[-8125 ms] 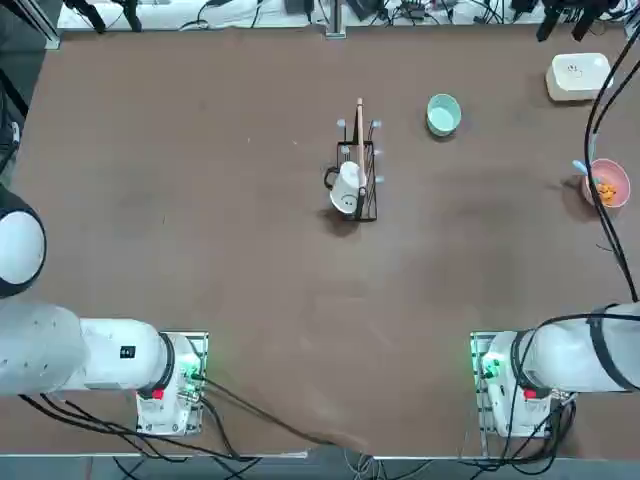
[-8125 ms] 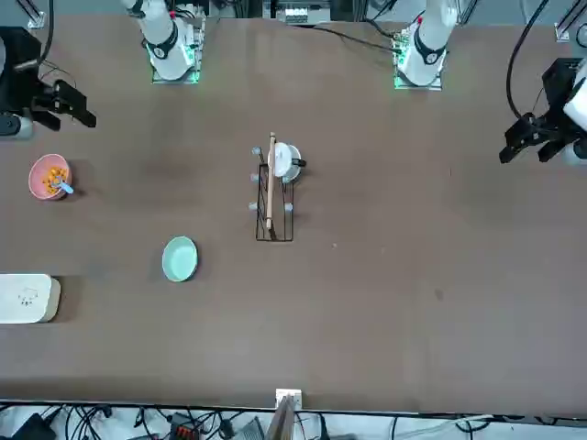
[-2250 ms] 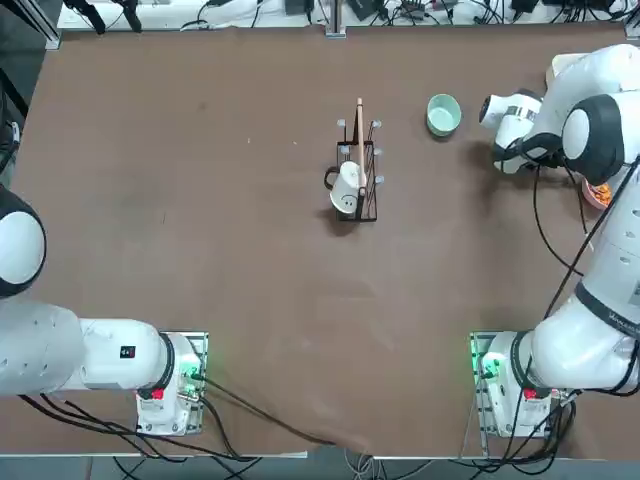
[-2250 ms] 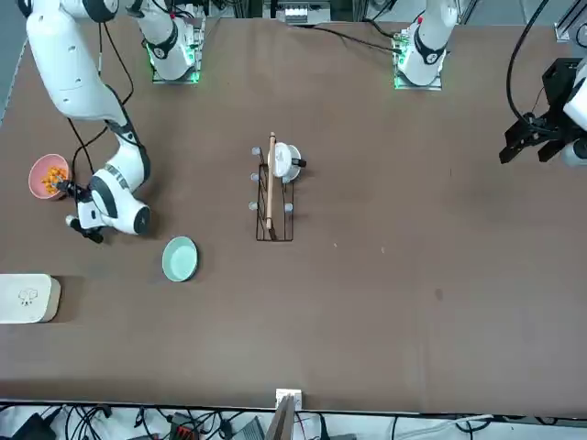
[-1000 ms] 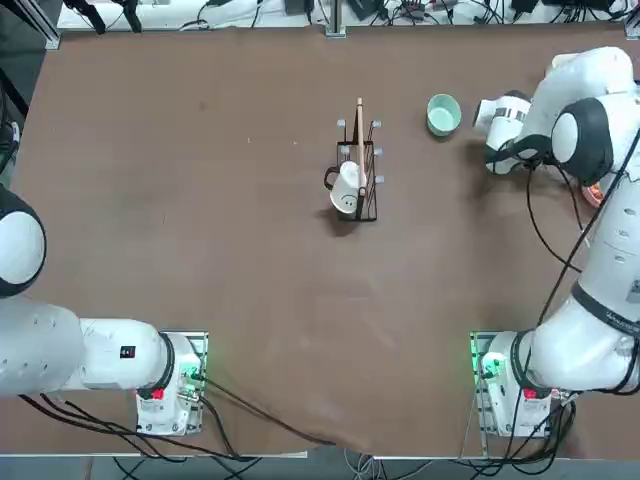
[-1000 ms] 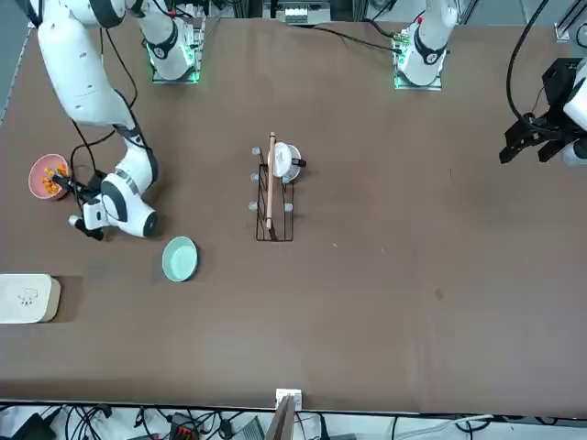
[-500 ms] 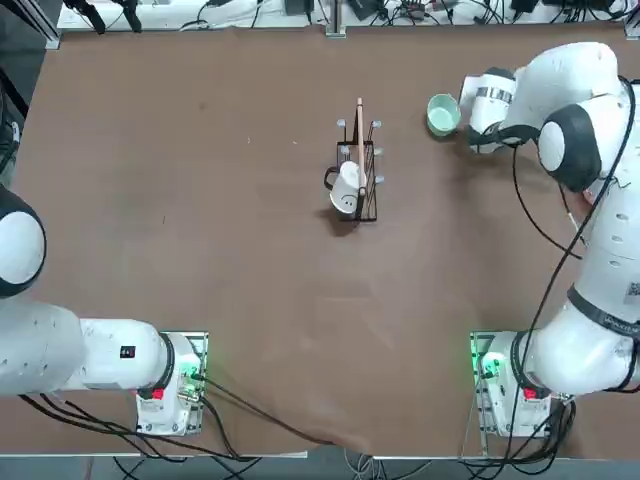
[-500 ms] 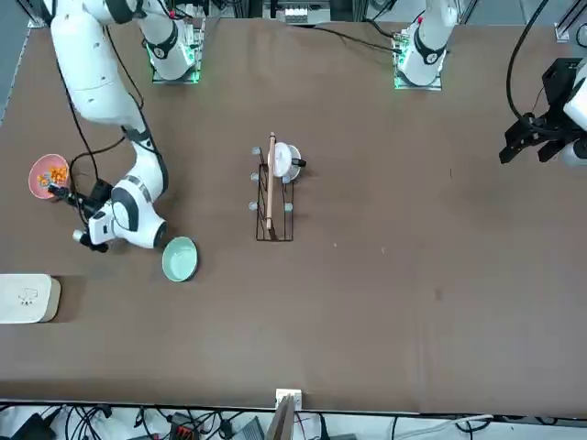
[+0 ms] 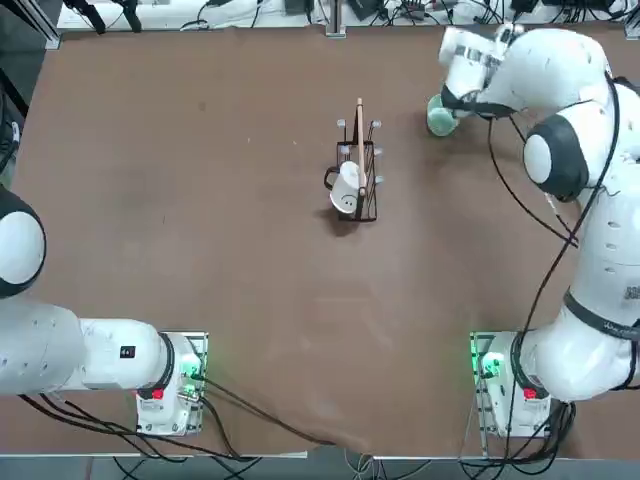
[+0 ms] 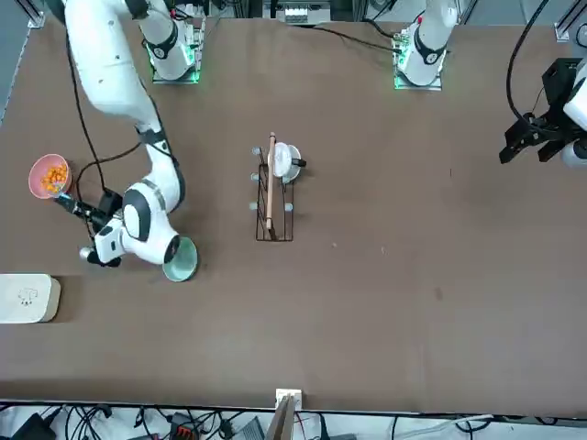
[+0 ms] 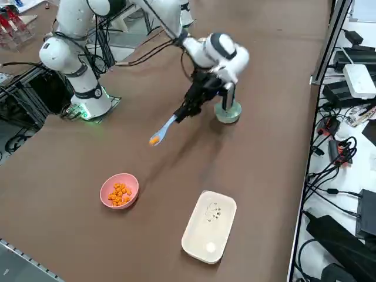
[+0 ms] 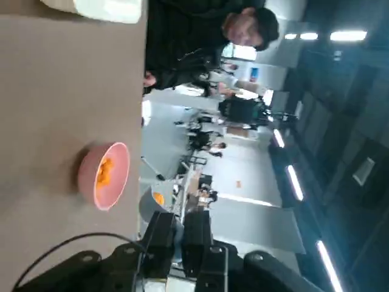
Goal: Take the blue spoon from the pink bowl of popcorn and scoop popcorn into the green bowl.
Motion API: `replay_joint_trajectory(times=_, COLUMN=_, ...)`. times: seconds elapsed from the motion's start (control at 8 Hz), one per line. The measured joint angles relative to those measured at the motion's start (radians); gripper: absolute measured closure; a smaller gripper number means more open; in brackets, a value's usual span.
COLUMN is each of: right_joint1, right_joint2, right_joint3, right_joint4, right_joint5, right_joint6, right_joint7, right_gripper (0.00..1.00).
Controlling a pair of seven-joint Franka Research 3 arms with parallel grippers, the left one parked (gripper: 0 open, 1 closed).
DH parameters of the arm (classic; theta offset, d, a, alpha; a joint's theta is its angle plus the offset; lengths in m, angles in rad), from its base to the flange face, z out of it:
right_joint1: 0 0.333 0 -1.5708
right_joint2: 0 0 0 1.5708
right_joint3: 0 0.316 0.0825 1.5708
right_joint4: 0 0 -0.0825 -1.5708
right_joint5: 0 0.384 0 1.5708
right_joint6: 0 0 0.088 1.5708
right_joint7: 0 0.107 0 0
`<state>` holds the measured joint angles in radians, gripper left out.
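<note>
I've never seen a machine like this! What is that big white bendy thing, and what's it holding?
It's a robot arm, bolted to a brown table. One picture looks down from above, one from across the table, one from the side, and one from a camera on the arm's wrist. At the arm's end is the right gripper, two fingers pinched shut on the blue spoon. A piece of orange popcorn sits in the spoon. The arm is by the green bowl. The pink bowl still has popcorn in it. A white box and a mug on a wire rack are there too.

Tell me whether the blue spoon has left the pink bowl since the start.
Yes. The blue spoon, shut in the right claw, now hangs away from the pink bowl.
</note>
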<state>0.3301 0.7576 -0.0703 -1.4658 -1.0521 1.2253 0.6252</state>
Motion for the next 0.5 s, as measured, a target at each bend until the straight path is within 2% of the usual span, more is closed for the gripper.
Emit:
replay_joint_trajectory(times=0.12, right_joint1=0.034, right_joint2=-0.003, right_joint3=0.001, right_joint4=0.052, right_joint5=0.026, right_joint6=-0.019, right_joint7=-0.039, right_gripper=0.89)
replay_joint_trajectory(times=0.5, right_joint1=0.144, right_joint2=-0.002, right_joint3=0.005, right_joint4=0.123, right_joint5=0.071, right_joint6=-0.03, right_joint7=-0.049, right_gripper=0.89)
